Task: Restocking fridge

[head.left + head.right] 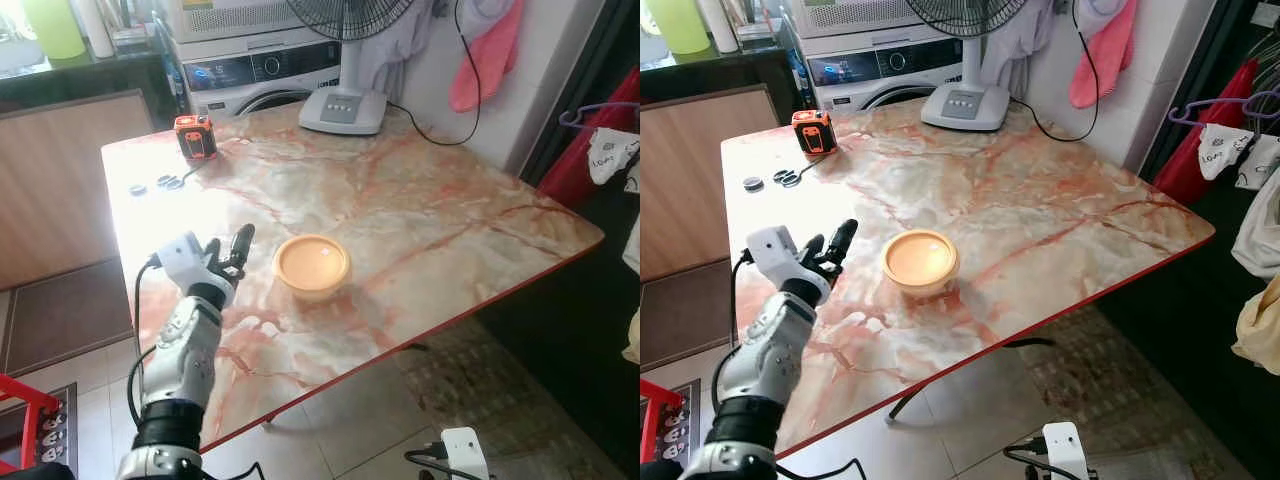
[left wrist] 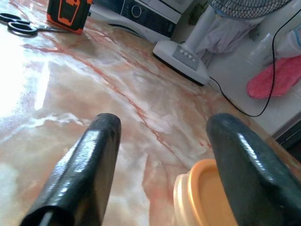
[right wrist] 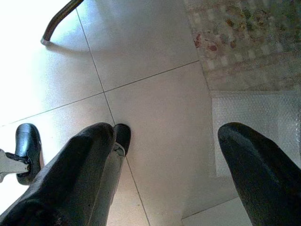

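Over the marble table, left pincer raised, spread wide, beside orange container

Head pair: you looked forward and down from the near edge of the marble table, both eyes sharing its whole top | left wrist: low, close over the table, facing its far edge | right wrist: faced down at the tiled floor.

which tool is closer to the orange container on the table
Left. The left tool hovers open just beside the orange container; the right tool hangs open over the floor.
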Robot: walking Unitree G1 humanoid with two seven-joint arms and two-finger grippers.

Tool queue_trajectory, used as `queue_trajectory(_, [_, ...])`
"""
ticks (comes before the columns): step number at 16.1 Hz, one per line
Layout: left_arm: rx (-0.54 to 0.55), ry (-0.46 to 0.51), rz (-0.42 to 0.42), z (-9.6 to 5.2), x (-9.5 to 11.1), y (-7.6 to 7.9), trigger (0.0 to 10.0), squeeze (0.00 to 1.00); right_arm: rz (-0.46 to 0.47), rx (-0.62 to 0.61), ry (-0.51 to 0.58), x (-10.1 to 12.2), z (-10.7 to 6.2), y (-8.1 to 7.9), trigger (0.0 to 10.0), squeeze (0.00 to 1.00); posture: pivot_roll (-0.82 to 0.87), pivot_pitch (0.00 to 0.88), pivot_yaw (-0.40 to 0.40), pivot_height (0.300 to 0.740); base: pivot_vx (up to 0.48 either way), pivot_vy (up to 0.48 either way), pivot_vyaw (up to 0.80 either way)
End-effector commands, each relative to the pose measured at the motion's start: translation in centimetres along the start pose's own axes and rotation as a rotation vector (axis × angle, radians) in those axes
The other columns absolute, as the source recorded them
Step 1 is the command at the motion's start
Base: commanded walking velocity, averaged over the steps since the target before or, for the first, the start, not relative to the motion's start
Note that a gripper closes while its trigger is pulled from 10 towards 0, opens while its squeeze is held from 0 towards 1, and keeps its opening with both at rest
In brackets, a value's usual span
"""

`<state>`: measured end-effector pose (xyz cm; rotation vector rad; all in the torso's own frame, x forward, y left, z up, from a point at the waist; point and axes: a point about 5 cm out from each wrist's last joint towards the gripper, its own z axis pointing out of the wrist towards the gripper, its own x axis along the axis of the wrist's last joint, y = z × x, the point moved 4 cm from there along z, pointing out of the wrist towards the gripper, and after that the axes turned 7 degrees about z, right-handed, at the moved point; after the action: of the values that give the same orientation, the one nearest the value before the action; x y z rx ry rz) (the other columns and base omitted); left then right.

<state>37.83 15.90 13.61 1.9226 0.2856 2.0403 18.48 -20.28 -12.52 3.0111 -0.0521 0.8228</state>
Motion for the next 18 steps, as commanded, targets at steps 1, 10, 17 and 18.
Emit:
queue_trajectory(1, [-0.026,-0.029,-0.034,0.4,-0.4,0.4,10.0,1.0,-0.013,0.001,0.004,0.2,0.0,0.1,10.0,0.0,-0.09,0.0,-0.028,0.74,0.0,0.0,0.0])
queue_trajectory(10, [-0.067,-0.122,-0.027,3.1,-1.6,2.6,10.0,0.0,-0.017,-0.002,0.003,0.2,0.0,0.2,10.0,0.0,-0.1,0.0,-0.036,0.74,0.0,0.0,0.0])
queue_trajectory(17, [-0.041,-0.212,-0.102,3.9,-3.1,1.8,10.0,0.0,-0.018,-0.004,0.005,0.2,0.0,0.2,10.0,0.0,-0.1,0.0,-0.04,0.74,0.0,0.0,0.0])
queue_trajectory(18, [-0.042,-0.219,-0.112,4.0,-3.2,1.8,10.0,0.0,-0.018,-0.004,0.004,0.2,0.0,0.2,10.0,0.0,-0.11,0.0,-0.041,0.74,0.0,0.0,0.0])
